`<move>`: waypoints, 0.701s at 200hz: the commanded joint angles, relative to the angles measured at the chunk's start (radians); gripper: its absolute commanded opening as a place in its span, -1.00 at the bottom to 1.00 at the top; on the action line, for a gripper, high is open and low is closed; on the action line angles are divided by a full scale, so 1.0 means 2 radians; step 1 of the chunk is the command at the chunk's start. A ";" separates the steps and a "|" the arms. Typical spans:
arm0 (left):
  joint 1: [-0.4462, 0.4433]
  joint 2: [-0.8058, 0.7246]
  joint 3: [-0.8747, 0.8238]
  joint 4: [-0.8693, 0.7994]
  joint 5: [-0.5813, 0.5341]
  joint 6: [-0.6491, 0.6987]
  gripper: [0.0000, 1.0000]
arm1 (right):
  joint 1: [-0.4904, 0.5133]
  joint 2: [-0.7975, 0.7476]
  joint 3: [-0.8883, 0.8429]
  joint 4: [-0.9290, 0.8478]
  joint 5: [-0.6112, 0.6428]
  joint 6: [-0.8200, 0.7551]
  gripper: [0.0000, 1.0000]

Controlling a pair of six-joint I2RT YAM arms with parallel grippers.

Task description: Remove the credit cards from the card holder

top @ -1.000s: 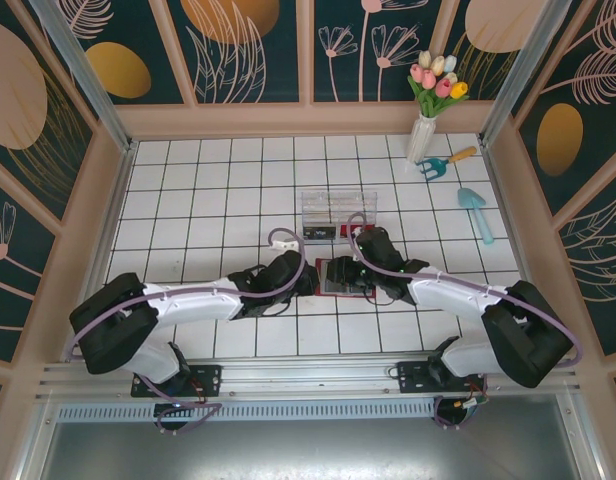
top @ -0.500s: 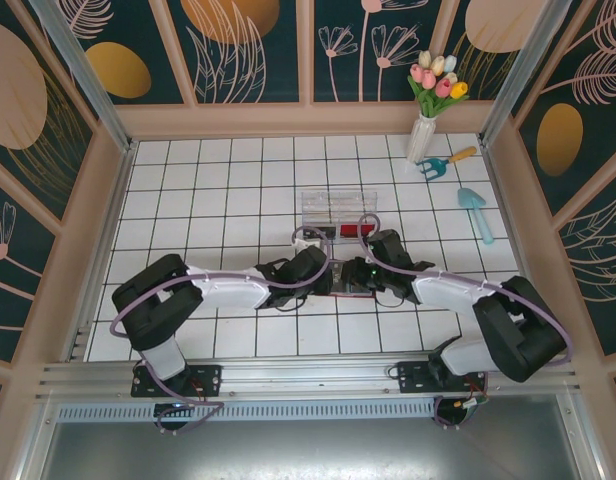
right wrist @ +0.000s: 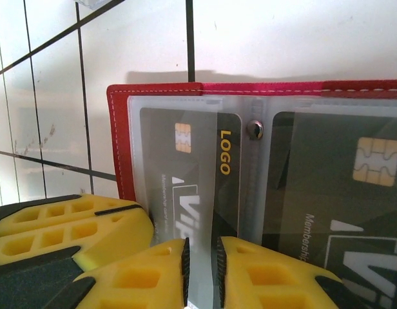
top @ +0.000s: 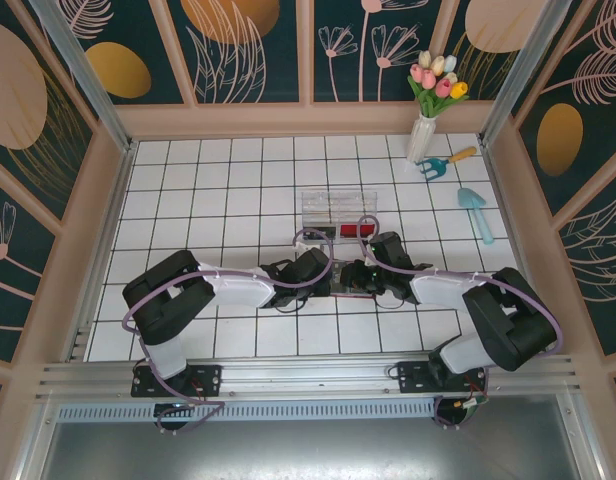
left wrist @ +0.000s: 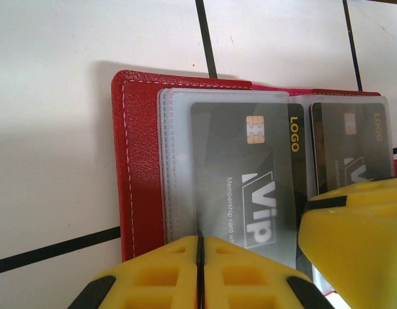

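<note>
The red card holder (top: 346, 293) lies open on the white tiles between both grippers. Its red cover (left wrist: 142, 161) frames clear sleeves holding a dark VIP card (left wrist: 250, 174) and a second card (left wrist: 350, 148). My left gripper (left wrist: 200, 248) is shut on the edge of a clear sleeve; it sits at the holder's left side (top: 324, 276). My right gripper (right wrist: 202, 264) is part open over a sleeve with a dark card (right wrist: 185, 161) in it, a narrow gap between its pads, at the holder's right (top: 364, 276). Another card (right wrist: 353, 187) lies beside a metal stud (right wrist: 253, 129).
A clear plastic box (top: 336, 210) with black and red items stands just behind the holder. At the back right are a vase of tulips (top: 421, 135), a small rake (top: 446, 162) and a teal trowel (top: 478, 212). The other arm's yellow fingers (left wrist: 356, 232) (right wrist: 63, 225) crowd each wrist view.
The left arm has folded in and its gripper has slid right onto the holder. The right gripper has edged right and lower onto it. The holder has stayed in place.
</note>
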 commanded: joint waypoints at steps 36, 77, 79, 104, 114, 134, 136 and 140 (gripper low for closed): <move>0.003 0.009 -0.005 -0.027 0.001 -0.013 -0.78 | -0.002 -0.014 0.005 -0.047 0.045 -0.002 -0.52; 0.003 0.009 -0.007 -0.044 -0.009 -0.022 -0.85 | -0.002 -0.003 0.018 -0.067 0.054 -0.014 -0.50; 0.003 0.009 -0.007 -0.045 -0.009 -0.022 -0.85 | -0.002 -0.002 0.018 -0.067 0.054 -0.014 -0.50; 0.003 0.007 -0.010 -0.041 -0.006 -0.022 -0.85 | -0.002 0.011 0.019 -0.054 0.045 -0.014 -0.52; 0.003 0.008 -0.010 -0.038 -0.004 -0.020 -0.85 | -0.002 0.015 0.018 -0.043 0.032 -0.013 -0.53; 0.003 0.010 -0.005 -0.038 0.000 -0.018 -0.85 | -0.002 0.020 0.017 -0.028 0.016 -0.008 -0.60; 0.003 0.011 -0.005 -0.039 -0.001 -0.018 -0.85 | -0.002 0.019 0.017 -0.027 0.015 -0.008 -0.61; 0.003 0.012 -0.004 -0.039 0.000 -0.017 -0.85 | -0.002 0.019 0.017 -0.026 0.014 -0.008 -0.63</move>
